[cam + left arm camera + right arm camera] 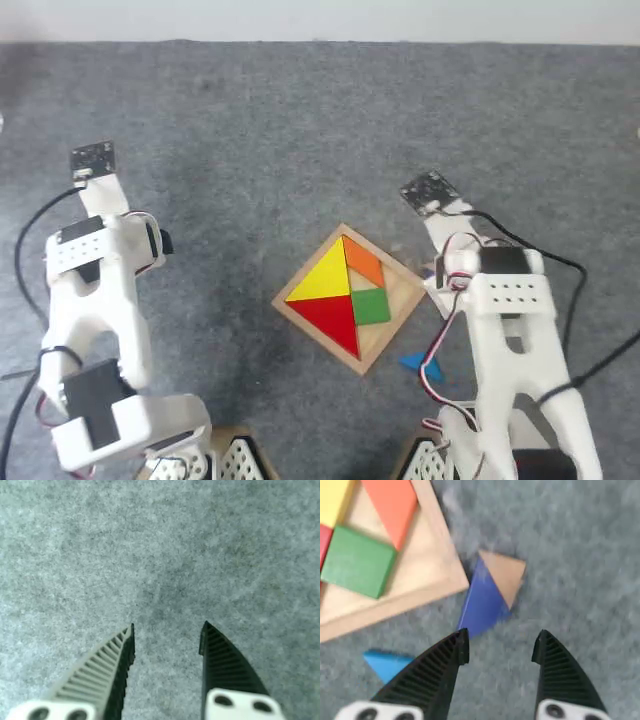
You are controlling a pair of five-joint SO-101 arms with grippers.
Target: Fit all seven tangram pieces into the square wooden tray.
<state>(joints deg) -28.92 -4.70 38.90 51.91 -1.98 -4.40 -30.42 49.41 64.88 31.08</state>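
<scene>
Grey carpet (250, 120), left hand (167, 640) parted and empty above it, right hand (501, 647) parted, empty, near dark blue piece (482, 602).

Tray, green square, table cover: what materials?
Tray: looks like pale bare wood, matte; even tan tone, no glare. Green square: probably wood too, under opaque matte green paint; thick block with crisp edges. Table cover: grey felt or short-pile carpet; fuzzy, mottled fibre texture.
</scene>
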